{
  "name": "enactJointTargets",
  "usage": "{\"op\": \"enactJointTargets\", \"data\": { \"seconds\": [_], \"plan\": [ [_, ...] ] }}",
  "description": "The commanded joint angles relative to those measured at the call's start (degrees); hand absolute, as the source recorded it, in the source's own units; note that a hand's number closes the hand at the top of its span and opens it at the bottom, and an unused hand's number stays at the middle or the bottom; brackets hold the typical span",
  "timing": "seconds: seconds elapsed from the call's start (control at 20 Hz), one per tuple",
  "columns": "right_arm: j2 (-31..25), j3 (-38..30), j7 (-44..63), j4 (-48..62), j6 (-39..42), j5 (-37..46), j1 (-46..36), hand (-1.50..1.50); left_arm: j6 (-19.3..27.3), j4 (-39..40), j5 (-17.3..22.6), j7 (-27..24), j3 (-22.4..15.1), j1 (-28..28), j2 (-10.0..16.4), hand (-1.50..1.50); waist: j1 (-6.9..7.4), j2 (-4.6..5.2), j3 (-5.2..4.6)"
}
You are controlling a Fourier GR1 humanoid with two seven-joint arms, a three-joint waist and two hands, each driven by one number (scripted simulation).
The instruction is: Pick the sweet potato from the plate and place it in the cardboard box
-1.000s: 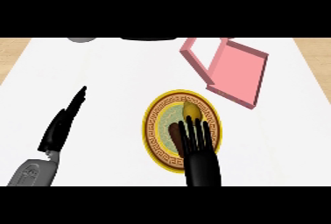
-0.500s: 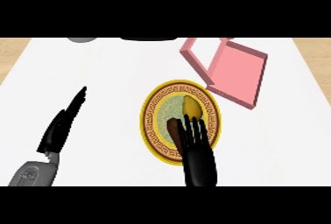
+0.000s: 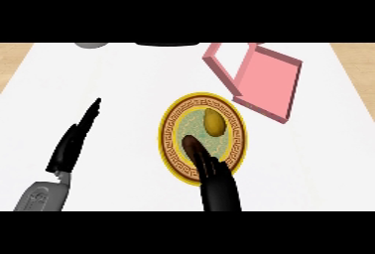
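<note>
White counter (image 3: 322,163). Near mid-view, plate (image 3: 167,144) with gold rim and green centre.

On the plate's upper half, toward 1 o'clock from its centre: a yellow-brown oval with its long axis roughly 12 to 6. Not touched by either hand.

In from the 6 o'clock edge: right hand (image 3: 218,186), over the plate's lower rim. Fingers (image 3: 211,166) curled in at the sweet potato, aimed about 11–12 o'clock, holding nothing. Visible gap between fingertips and yellow-brown oval.

At the 11 o'clock side of those fingertips, touching them: dark brown elongated shape (image 3: 191,145) on the plate — the sweet potato.

At 9 o'clock of the plate, well apart: left hand (image 3: 72,146), fingers straight and together, pointing to 1 o'clock, holding nothing.

At 1–2 o'clock of the plate: cardboard box (image 3: 267,84) — pink, open-topped, set askew, near the plate but not touching.
</note>
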Motion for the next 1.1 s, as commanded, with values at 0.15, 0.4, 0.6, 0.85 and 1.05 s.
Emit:
{"op": "enactJointTargets", "data": {
  "seconds": [0.15,0.4,0.6,0.85,1.05],
  "plan": [
    [0.0,-2.3,3.6,4.3,-7.9,11.6,-7.9,1.50,0.0,-1.2,-0.1,-0.2,-0.3,1.1,-0.9,0.00,0.74,0.48,0.69],
    [-4.8,-1.1,6.7,0.7,-12.8,15.8,-4.7,1.50,0.0,1.3,-0.3,-1.8,0.7,0.4,-0.5,0.00,0.06,0.40,0.68],
    [0.4,-3.7,9.1,1.2,-5.2,14.2,-7.9,1.50,-0.8,2.4,-0.1,-1.3,1.7,-0.5,0.2,0.00,0.56,0.65,0.67],
    [1.8,-10.2,13.8,0.1,13.6,-7.0,-13.0,1.50,-1.6,0.0,-0.5,-0.8,-0.1,-2.1,-0.1,0.00,4.14,2.51,0.71],
    [1.8,-11.7,17.5,-1.5,19.6,-10.5,-19.0,1.50,-2.4,0.7,-0.4,-1.4,-0.4,-2.2,0.0,0.00,4.77,2.05,0.64]
  ]
}}
